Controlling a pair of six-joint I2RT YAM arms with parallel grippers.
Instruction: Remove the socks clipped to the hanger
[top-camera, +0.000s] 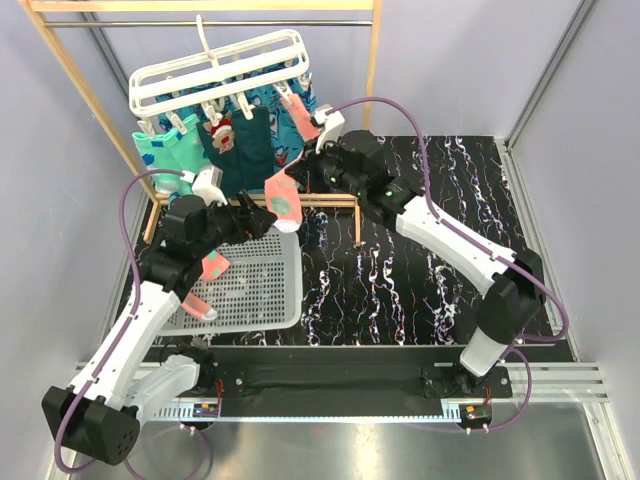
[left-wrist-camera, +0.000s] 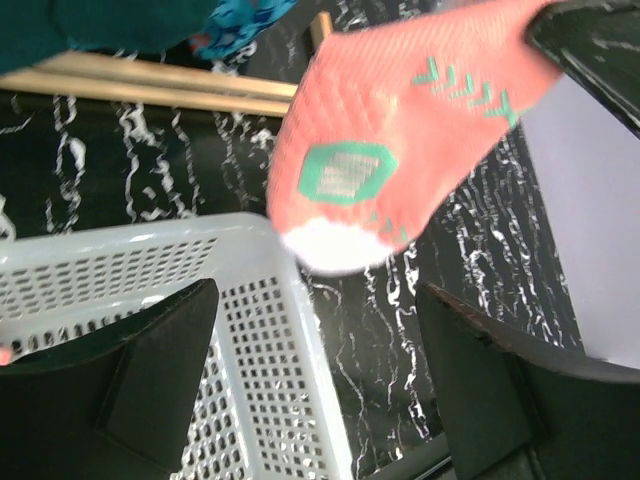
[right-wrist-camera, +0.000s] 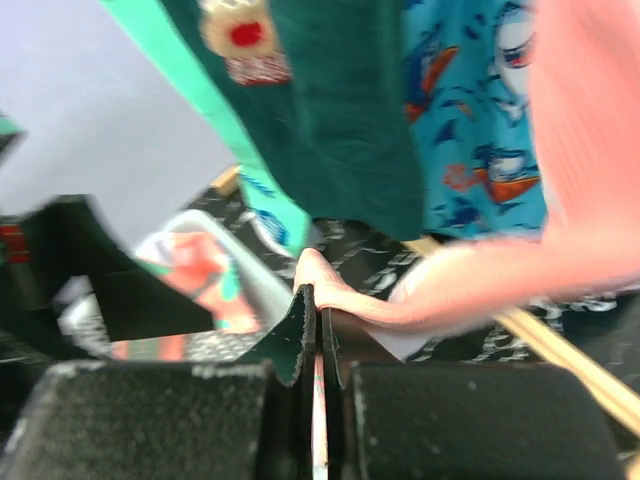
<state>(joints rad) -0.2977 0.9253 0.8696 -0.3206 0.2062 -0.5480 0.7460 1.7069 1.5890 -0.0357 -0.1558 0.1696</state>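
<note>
The white hanger (top-camera: 220, 75) hangs from the wooden rack, with the socks clipped under it: a mint green one (top-camera: 165, 150), a dark teal one with a Santa figure (top-camera: 235, 140) and a pink one (top-camera: 296, 118) at its right end. My right gripper (right-wrist-camera: 318, 300) is shut on a fold of the pink sock (right-wrist-camera: 480, 270), low on its length. The sock's toe (left-wrist-camera: 400, 130) dangles just above and in front of my left gripper (left-wrist-camera: 320, 340), which is open and holds nothing. In the top view the left gripper (top-camera: 268, 215) sits beside that toe (top-camera: 283, 200).
A white mesh basket (top-camera: 260, 300) lies under the left arm with a pink sock (top-camera: 205, 268) inside it. A blue patterned cloth (right-wrist-camera: 470, 120) hangs behind the socks. The wooden rack's low bar (left-wrist-camera: 150, 85) crosses behind the basket on the black marbled table (top-camera: 400, 280).
</note>
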